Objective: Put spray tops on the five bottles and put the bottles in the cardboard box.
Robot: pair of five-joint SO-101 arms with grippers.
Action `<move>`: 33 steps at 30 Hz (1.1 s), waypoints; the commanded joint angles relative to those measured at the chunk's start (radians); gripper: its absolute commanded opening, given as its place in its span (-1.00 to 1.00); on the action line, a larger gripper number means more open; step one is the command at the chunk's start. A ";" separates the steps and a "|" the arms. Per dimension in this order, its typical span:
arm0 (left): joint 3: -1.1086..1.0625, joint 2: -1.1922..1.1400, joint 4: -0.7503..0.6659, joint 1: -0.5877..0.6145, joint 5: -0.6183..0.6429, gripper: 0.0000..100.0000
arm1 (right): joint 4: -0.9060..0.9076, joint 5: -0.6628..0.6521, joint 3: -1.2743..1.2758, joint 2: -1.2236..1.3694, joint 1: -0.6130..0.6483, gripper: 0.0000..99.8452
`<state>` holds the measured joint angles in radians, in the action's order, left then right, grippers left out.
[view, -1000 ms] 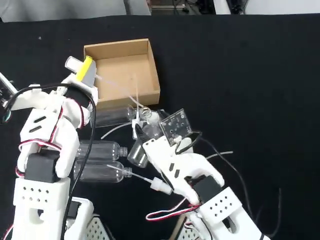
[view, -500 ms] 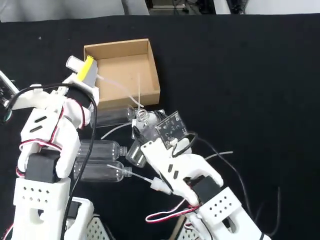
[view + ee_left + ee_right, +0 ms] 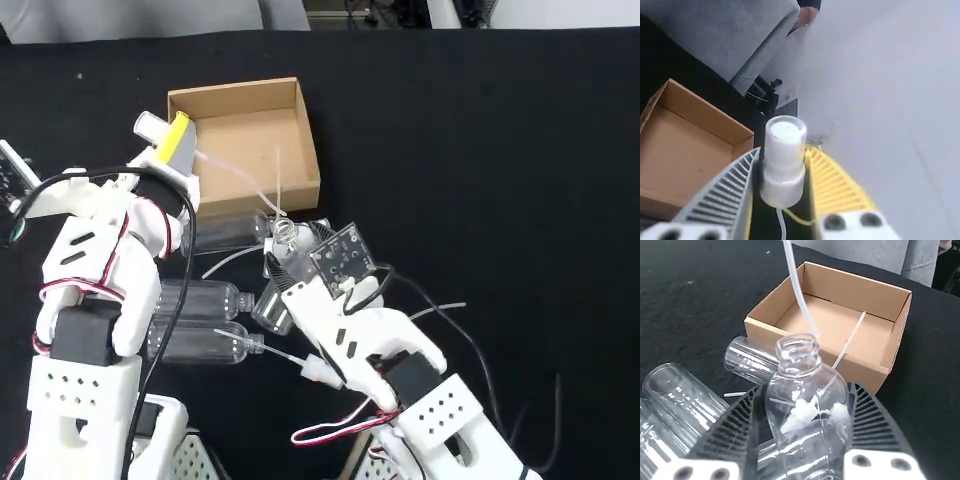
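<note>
My left gripper [image 3: 782, 172] is shut on a white spray top [image 3: 783, 160], held up over the left wall of the cardboard box [image 3: 250, 140]. Its thin tube [image 3: 235, 178] slants down across the box and its tip sits right at the mouth of the clear bottle [image 3: 802, 390]. My right gripper [image 3: 800, 410] is shut on that bottle, holding it upright just in front of the box [image 3: 850, 320]. In the high view the spray top [image 3: 152, 128] and left gripper [image 3: 165, 145] are at the box's left edge; the held bottle [image 3: 288, 245] is below the box.
Other clear bottles lie on the black table: one [image 3: 225, 232] against the box front, two [image 3: 200, 300] [image 3: 205, 345] beside the left arm. A loose spray top [image 3: 320, 372] lies near the right arm's base. Another tube leans over the box's front wall.
The right gripper barely moved the bottle, keeping its mouth by the tube's tip. The left arm with the spray top barely shifted.
</note>
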<state>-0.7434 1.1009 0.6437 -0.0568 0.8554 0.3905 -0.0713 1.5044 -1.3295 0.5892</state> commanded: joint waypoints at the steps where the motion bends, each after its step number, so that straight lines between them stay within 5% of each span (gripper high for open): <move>1: 0.050 0.040 -0.023 0.002 -0.012 -0.94 | -0.041 -0.011 -0.001 -0.022 0.014 -0.68; 11: -0.008 0.222 -0.021 0.019 -0.052 -0.94 | -0.041 -0.011 0.002 -0.022 0.014 -0.68; 33: -0.068 0.224 -0.021 0.018 -0.058 -0.94 | -0.175 -0.012 0.044 -0.022 0.014 -0.68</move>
<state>-0.8186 1.3203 0.6437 -0.0445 0.8063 0.2447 -0.0713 1.5535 -1.3295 0.5892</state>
